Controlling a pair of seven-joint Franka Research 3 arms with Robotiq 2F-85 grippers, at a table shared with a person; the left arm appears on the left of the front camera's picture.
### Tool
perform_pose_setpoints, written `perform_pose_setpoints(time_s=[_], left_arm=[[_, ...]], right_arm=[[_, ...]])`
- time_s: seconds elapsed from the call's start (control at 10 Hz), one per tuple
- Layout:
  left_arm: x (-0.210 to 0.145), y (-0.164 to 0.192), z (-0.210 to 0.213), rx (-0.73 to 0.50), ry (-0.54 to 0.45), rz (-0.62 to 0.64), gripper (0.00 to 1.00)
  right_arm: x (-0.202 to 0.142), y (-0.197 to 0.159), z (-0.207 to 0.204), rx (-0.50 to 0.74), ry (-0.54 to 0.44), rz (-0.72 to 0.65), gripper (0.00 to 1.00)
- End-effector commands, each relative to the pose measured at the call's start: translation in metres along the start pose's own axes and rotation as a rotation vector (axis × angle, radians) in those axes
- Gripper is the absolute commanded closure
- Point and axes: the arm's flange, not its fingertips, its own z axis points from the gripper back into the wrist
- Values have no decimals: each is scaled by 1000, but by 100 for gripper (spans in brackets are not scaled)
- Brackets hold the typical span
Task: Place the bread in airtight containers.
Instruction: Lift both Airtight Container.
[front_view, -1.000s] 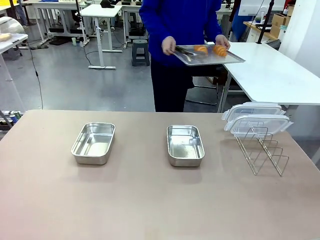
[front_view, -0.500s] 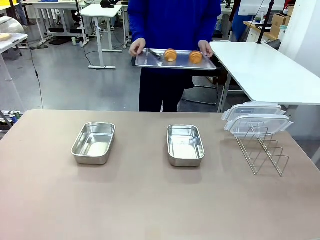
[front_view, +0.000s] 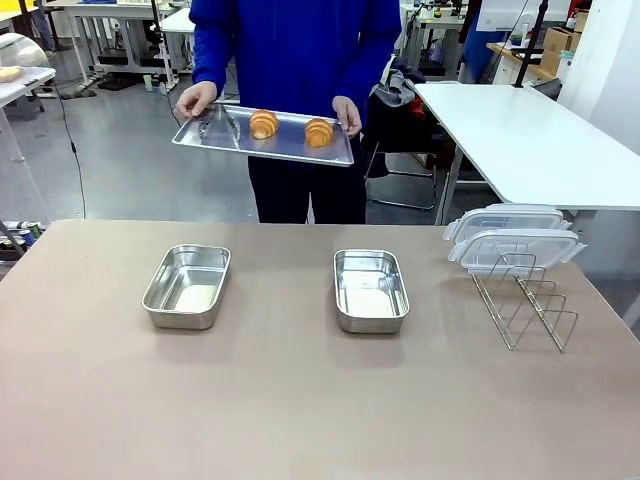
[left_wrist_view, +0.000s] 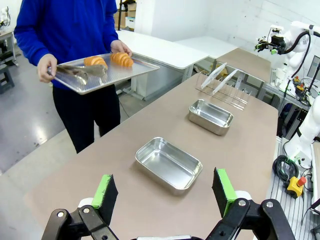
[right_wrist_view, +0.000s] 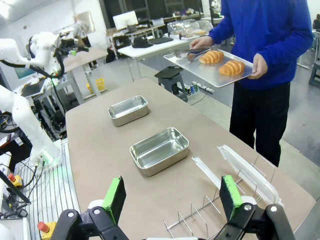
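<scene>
Two golden croissants (front_view: 264, 124) (front_view: 319, 132) lie on a flat metal tray (front_view: 290, 150) that a person in a blue top holds with both hands beyond the table's far edge. Two bare steel containers stand on the table, one at the left (front_view: 187, 285) and one in the middle (front_view: 370, 290). Their clear lids (front_view: 510, 235) rest on a wire rack (front_view: 525, 310) at the right. My left gripper (left_wrist_view: 164, 190) is open held back from the nearer container (left_wrist_view: 169, 163), well short of the croissants (left_wrist_view: 95, 61). My right gripper (right_wrist_view: 172, 200) is open over the table near a container (right_wrist_view: 160, 150).
Metal tongs (front_view: 225, 122) lie on the tray beside the bread. A white table (front_view: 530, 140) stands behind at the right, with more desks and a stool farther back. The brown tabletop (front_view: 300, 400) in front of the containers is bare.
The person has carried the tray with the croissants from picture right towards the left, and now stands behind the gap between the two containers. Neither gripper has changed.
</scene>
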Motion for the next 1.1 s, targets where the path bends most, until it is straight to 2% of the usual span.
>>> perform_pose_setpoints(time_s=[0.0, 0.8, 0.9, 1.0], left_arm=[[1, 2, 0, -4, -25, -21, 0], [1, 2, 0, -4, -25, -21, 0], [0, 0, 0, 0, 0, 0, 0], [24, -5, -15, 20, 52, 38, 0]], right_arm=[[4, -4, 0, 2, -21, 28, 0], [4, -4, 0, 2, -21, 28, 0], [0, 0, 0, 0, 0, 0, 0], [27, 9, -19, -30, 45, -5, 0]])
